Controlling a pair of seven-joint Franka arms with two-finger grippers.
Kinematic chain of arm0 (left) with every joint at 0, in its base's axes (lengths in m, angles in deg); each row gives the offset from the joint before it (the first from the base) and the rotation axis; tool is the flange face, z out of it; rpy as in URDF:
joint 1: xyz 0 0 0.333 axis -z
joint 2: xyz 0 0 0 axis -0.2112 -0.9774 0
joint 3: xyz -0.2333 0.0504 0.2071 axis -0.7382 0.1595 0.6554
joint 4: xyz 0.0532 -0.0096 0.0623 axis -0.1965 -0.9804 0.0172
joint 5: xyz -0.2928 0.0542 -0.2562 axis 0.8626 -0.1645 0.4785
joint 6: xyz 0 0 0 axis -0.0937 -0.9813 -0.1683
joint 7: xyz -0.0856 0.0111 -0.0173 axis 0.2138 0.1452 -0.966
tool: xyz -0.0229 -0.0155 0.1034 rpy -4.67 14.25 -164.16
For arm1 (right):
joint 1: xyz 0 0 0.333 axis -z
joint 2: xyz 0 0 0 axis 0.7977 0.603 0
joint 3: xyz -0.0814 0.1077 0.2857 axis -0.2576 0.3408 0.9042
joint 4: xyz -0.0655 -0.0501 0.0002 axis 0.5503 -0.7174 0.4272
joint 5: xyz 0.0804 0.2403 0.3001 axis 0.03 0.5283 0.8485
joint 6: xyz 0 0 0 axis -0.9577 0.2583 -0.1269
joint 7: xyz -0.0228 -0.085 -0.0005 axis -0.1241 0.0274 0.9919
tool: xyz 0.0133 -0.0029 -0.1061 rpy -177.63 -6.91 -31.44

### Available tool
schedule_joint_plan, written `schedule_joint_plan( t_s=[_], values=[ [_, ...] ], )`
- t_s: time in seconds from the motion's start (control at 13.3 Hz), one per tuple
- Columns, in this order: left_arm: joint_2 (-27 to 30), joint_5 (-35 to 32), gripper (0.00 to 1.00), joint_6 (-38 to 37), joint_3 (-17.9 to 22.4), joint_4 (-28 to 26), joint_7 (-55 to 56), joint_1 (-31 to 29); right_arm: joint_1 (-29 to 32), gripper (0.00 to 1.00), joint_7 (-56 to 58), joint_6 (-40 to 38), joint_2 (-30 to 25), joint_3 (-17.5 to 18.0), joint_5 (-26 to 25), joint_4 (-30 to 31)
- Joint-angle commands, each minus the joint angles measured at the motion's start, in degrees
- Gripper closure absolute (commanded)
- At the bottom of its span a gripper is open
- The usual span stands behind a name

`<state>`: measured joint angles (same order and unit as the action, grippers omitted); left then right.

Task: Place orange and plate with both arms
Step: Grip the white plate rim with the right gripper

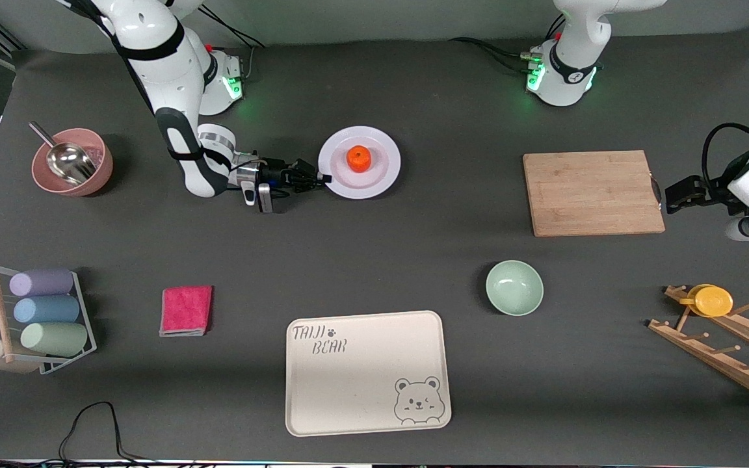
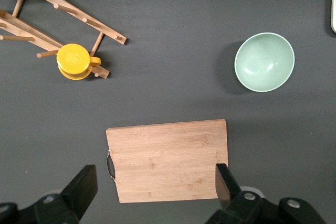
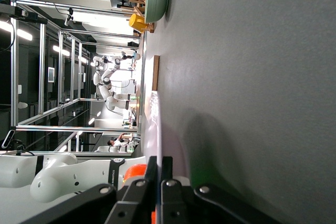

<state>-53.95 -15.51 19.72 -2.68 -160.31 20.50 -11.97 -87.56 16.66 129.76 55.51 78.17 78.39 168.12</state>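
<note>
On the dark tabletop (image 1: 413, 260), the bear tray (image 1: 367, 372) lies nearest the front camera, the cutting board (image 1: 592, 192) toward the left arm's end. The plate (image 1: 374, 185) sits between the arms' bases with the orange (image 1: 359, 158) on its centre. The right gripper (image 1: 326, 177) has its jaws clenched on the plate's rim, so the plate grasp seems made; lifting level should keep the orange from rolling. The left gripper (image 2: 155, 187) waits released over the cutting board. The green bowl (image 1: 514, 287) stands near any path to the tray.
</note>
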Motion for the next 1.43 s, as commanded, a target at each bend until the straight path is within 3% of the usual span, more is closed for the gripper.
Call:
schedule_joint_plan(
  t_s=[0.0, 0.68, 1.13, 1.35],
  values=[
    [0.2, 0.8, 0.00, -0.1, 0.8, 0.9, -0.9, 0.6, -1.0, 1.00, 0.7, -0.2, 1.4, 0.1, 1.9, -0.6],
    [0.5, 4.5, 0.00, -0.7, -0.6, 0.8, -1.3, -0.9, 0.6, 1.00, -10.1, -1.0, 1.1, 0.0, 1.4, -4.1],
    [0.5, 4.5, 0.00, -1.2, -0.6, 0.8, -1.4, -1.0, 2.8, 1.00, -22.6, -0.9, 0.2, -1.0, 1.1, -13.5],
    [0.5, 4.6, 0.00, -1.3, -0.6, 0.8, -1.4, -1.4, 2.7, 1.00, -31.7, -0.5, -1.0, -4.5, -2.2, -19.8]
  ],
)
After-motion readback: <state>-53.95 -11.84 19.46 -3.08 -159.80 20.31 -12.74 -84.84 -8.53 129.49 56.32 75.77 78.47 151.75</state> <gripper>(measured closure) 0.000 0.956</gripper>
